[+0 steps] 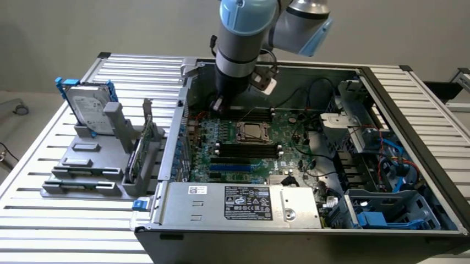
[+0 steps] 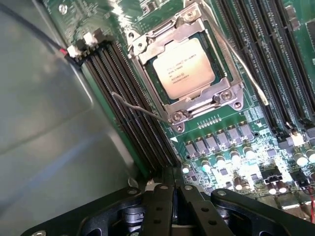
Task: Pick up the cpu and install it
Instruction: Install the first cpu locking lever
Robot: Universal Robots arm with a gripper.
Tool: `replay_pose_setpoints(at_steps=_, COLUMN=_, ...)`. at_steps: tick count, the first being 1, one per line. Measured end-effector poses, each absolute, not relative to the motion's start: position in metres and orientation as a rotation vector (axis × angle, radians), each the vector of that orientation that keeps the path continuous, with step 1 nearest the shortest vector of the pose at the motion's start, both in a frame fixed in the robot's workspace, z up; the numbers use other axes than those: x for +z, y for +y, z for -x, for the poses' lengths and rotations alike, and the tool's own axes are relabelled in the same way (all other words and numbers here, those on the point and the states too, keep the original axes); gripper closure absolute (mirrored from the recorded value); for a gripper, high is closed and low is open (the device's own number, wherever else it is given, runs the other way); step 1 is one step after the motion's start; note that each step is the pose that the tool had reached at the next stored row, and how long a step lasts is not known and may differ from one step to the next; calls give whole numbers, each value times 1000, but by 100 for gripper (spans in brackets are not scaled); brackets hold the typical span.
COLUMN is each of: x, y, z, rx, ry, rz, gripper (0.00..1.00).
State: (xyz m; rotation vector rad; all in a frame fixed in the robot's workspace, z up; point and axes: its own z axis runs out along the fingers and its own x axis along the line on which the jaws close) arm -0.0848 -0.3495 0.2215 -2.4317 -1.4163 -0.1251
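Observation:
The cpu is a small silver square lying flat in the motherboard socket, with the socket's metal frame around its edges. In the exterior view the cpu sits mid-board inside the open computer case. Thin wire levers stick out on both sides of the socket. My gripper hangs above the board beside the socket, apart from the cpu. Its black fingers are pressed together with nothing between them. In the exterior view the gripper sits low inside the case near the back left corner of the board.
Black memory slots run beside the socket, next to the grey case wall. A hard drive with blue brackets stands on a grey rack on the exterior view's left. The power supply and cables fill the case's front and right.

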Motion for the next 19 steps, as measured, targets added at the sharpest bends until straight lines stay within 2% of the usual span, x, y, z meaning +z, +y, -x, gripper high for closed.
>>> replay_pose_setpoints(at_steps=19, x=216, y=-350, z=85, rx=-197, ry=-1036, rz=2636, gripper=89)
